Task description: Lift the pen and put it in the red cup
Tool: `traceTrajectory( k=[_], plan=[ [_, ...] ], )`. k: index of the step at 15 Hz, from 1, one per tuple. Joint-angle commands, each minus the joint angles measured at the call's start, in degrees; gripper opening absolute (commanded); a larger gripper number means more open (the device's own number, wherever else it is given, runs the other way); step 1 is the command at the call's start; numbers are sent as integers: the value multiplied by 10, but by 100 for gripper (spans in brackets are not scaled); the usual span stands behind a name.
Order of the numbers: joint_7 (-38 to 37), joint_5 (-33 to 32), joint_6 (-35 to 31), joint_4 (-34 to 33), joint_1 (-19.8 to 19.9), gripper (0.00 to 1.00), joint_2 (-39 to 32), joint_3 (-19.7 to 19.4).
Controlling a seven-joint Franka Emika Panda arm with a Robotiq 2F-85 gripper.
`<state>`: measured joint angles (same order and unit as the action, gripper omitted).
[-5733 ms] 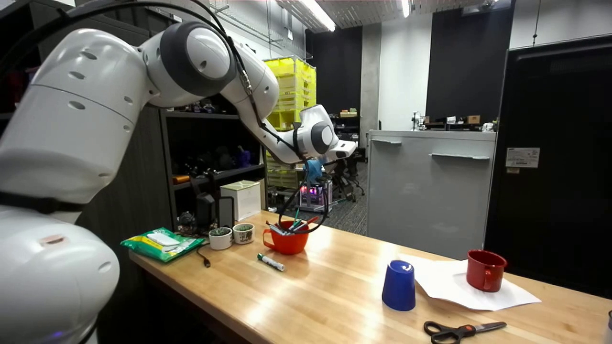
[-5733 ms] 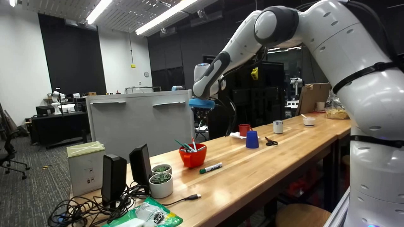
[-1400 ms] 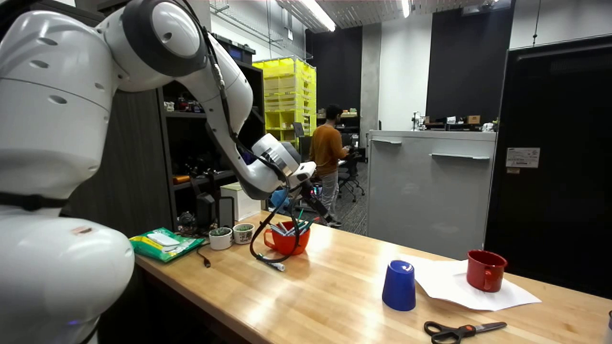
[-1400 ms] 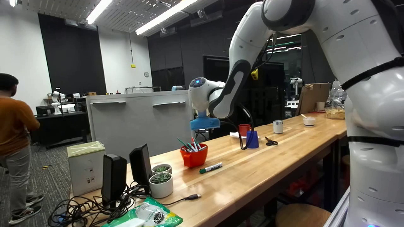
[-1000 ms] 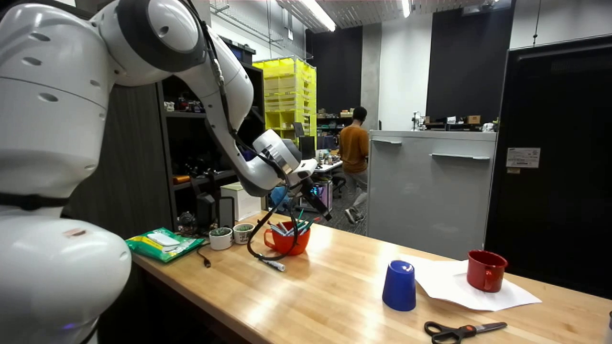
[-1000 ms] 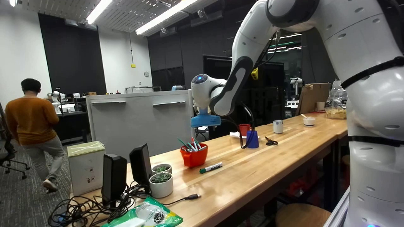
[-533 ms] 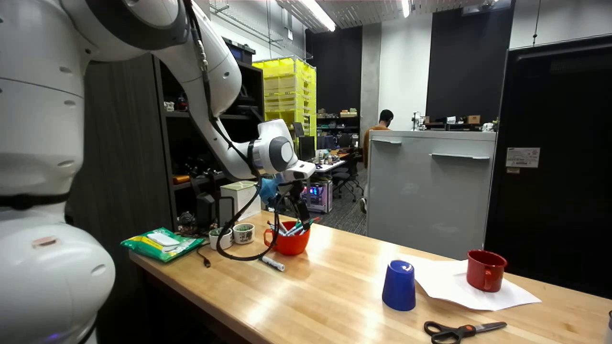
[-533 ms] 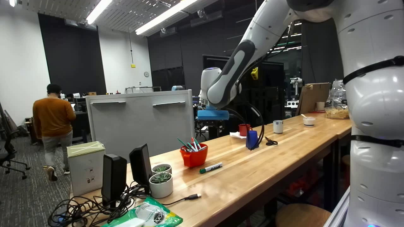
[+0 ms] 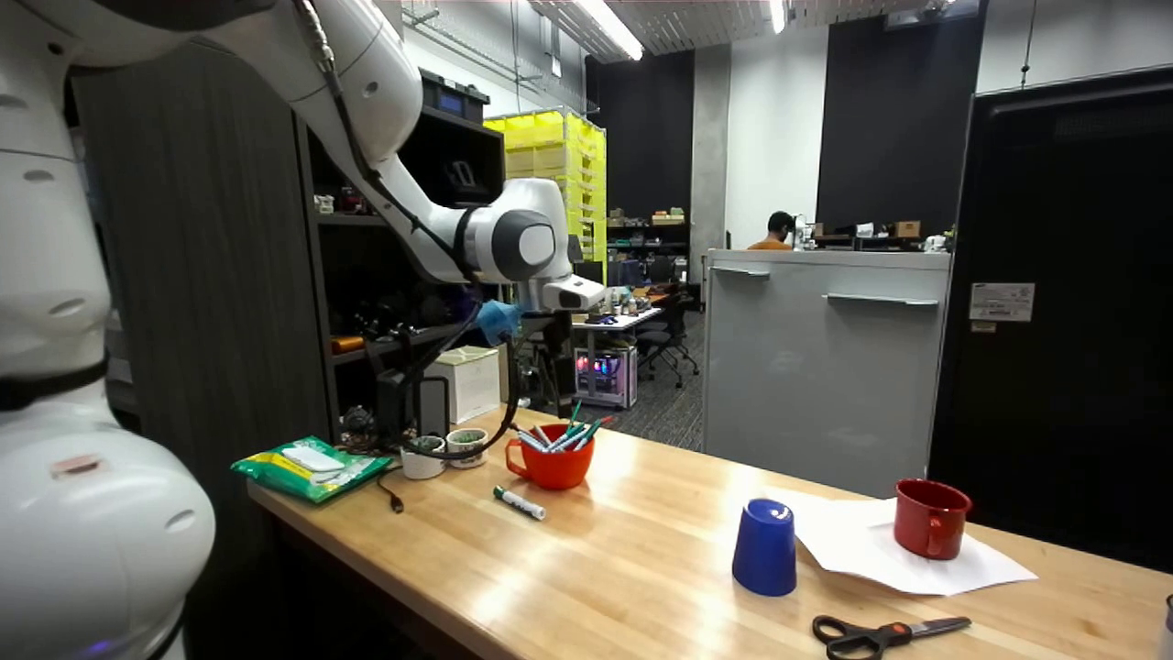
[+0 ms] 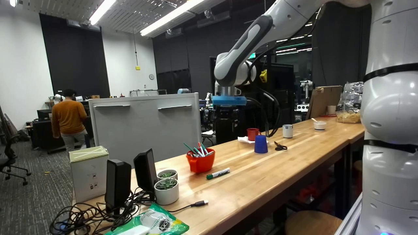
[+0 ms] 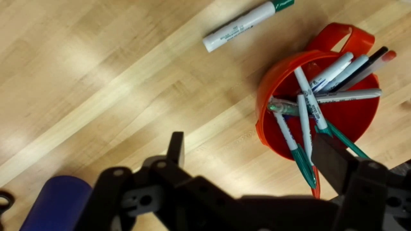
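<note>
The bright red cup (image 9: 554, 469) stands on the table, holding several pens and markers, some green-capped, one red-tipped. Among them a slim black pen (image 11: 369, 61) leans near the handle. A white marker with a green cap (image 11: 240, 27) lies loose beside the cup. Which of these is the task's pen I cannot tell. My gripper (image 11: 250, 138) hangs well above the table, its jaws wide apart and nothing held. In the wrist view its right finger (image 11: 334, 160) overlaps the cup's edge and some pen ends.
An upturned blue cup (image 9: 765, 550), scissors (image 9: 884, 635) and a maroon cup (image 9: 930, 522) on white paper stand farther along the table. To the left of the red cup are plant pots (image 10: 166, 192), black speakers (image 10: 117, 182), tangled cables and a green packet (image 9: 312, 472).
Over the last second my gripper has risen from near the cup and straightened from its tilt. Compared with the earliest frames, another green-capped pen appears in the cup. The loose marker has not moved.
</note>
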<state>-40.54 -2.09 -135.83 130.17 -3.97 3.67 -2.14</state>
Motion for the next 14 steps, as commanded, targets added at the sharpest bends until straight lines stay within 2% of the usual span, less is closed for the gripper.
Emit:
traceTrajectory(
  k=[1, 6, 12, 13, 14],
  plan=[
    [126, 62, 90, 11, 16, 100, 53, 6],
    [263, 27, 176, 21, 41, 100, 99, -1],
    [419, 1, 217, 62, 61, 100, 165, -17],
    [440, -4, 221, 73, 63, 100, 180, -19],
    [405, 8, 209, 42, 63, 100, 136, -15]
  ],
)
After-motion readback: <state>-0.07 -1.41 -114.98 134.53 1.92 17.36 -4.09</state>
